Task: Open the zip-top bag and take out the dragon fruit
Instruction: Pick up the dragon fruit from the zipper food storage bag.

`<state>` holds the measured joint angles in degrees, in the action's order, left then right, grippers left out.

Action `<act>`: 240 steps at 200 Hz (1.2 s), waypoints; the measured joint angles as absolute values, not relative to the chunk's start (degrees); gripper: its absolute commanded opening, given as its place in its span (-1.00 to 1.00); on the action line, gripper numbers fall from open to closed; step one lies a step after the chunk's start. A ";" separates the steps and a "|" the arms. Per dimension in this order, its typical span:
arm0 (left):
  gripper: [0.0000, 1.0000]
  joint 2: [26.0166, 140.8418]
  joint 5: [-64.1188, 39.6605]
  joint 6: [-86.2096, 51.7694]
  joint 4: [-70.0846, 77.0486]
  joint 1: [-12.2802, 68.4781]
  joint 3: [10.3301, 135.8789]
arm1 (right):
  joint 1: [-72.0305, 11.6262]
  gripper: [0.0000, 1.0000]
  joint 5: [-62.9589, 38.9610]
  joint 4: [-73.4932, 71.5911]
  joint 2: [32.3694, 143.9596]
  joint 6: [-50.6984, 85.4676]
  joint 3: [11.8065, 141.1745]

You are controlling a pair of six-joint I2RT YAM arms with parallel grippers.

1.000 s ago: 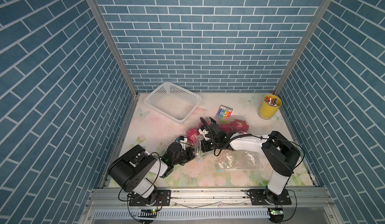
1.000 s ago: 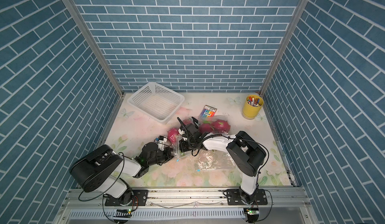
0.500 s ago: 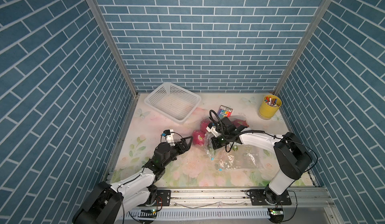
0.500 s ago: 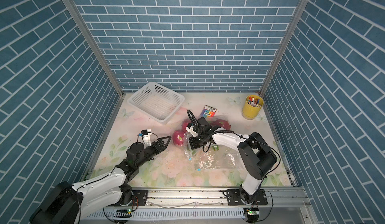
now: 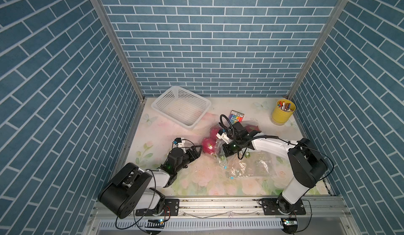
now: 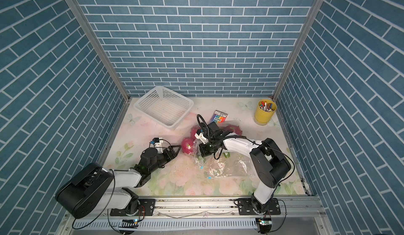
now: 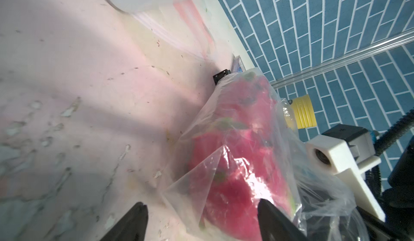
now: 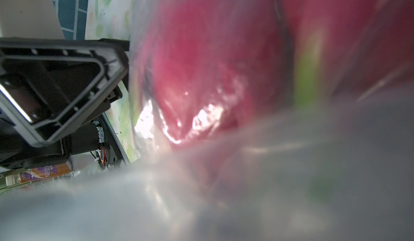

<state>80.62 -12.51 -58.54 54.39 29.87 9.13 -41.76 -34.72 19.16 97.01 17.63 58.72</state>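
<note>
Blue-brick walls (image 5: 207, 37), floral tabletop (image 5: 157, 133); left pincer (image 5: 198, 150) agape, right pincer (image 5: 223, 154) tight on zip-top bag (image 5: 251, 168).

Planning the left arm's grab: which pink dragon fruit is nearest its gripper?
The round pink dragon fruit directly ahead of the open left gripper; the other two lie farther back; the right gripper pinches the clear plastic bag.

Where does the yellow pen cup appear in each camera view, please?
In both top views: the yellow cup stands at the far right corner of the table.
Left wrist: the yellow cup shows beyond the clear bag.
Right wrist: not in it.
Shared landmark: the pink dragon fruit, seen in all four.
</note>
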 measured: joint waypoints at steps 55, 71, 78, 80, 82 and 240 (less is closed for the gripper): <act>-0.94 91.29 -16.45 -61.45 67.13 29.80 11.35 | -41.74 -1.00 -34.63 19.62 97.01 17.58 58.72; -0.97 92.53 -16.71 -61.67 68.82 29.63 11.40 | -41.71 -1.00 -34.39 20.01 96.86 17.52 58.72; -1.00 92.68 -16.88 -61.76 69.06 29.54 11.40 | -41.71 -1.00 -34.20 20.29 96.68 17.47 58.72; -1.00 92.71 -16.91 -61.91 69.14 29.50 11.40 | -41.71 -1.00 -34.17 20.40 96.60 17.47 58.72; -1.00 92.71 -17.02 -61.89 69.17 29.43 11.40 | -41.71 -1.00 -34.11 20.53 96.51 17.47 58.72; -1.00 79.55 -20.86 -50.09 51.66 24.75 13.72 | -39.68 -1.00 -30.24 25.26 87.20 17.41 60.45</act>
<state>79.55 -20.86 -50.09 51.66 24.75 13.72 -39.68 -30.24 25.26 87.20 17.41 60.45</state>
